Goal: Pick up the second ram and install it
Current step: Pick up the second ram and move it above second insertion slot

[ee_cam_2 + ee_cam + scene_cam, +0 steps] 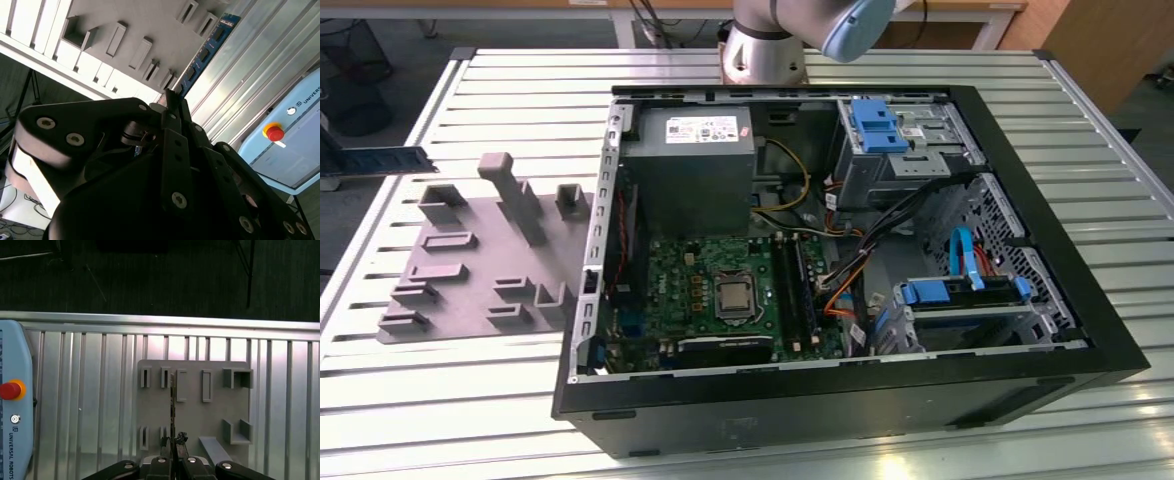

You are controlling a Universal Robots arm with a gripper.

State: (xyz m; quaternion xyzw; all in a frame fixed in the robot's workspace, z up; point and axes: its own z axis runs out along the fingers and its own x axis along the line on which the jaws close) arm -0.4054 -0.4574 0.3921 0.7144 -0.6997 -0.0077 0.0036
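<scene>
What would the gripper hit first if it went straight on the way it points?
Probably the grey holder. In the first wrist view the gripper, shut on the ram, points at it, so the ram's tip would touch first; how far off is unclear.

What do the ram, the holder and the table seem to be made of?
Ram: blue-green circuit board, matte, with dark chips.
Holder: grey matte plastic, probably printed, judging by its blocky slots.
Table: bare metal, likely aluminium, with shiny ribbed slats.
</scene>
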